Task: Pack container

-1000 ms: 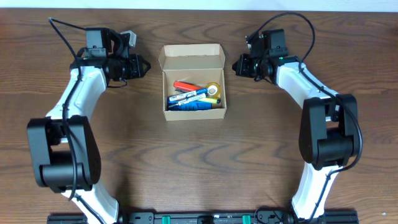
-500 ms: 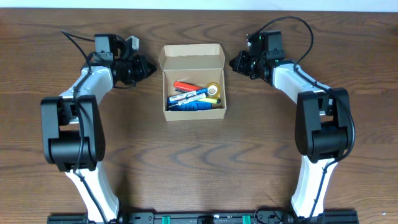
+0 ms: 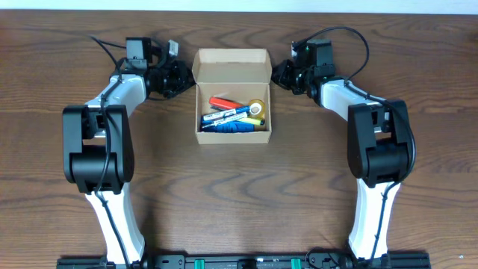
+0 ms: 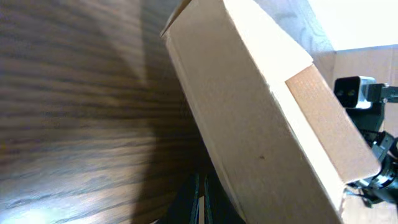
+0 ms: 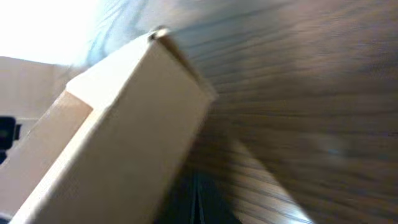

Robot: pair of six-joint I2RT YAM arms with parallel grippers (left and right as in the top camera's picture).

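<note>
The container [image 3: 231, 133] is a tan cardboard box in the middle of the table, its flap lid [image 3: 231, 66] standing open at the back. Inside lie several markers [image 3: 228, 116], red, blue and others, and a small yellow roll. My left gripper [image 3: 187, 77] is shut and empty, its tip right by the lid's left edge; the box side fills the left wrist view [image 4: 261, 124]. My right gripper [image 3: 275, 75] is shut and empty, its tip right by the lid's right edge; the box side shows in the right wrist view [image 5: 112, 143].
The brown wooden table [image 3: 239, 194] lies all round the box. A black rail [image 3: 239, 261] runs along the front edge. Cables loop behind both arms at the back.
Both grippers have moved inward toward the box's open lid, the left one rightward and the right one leftward. The box and its contents have not moved.
</note>
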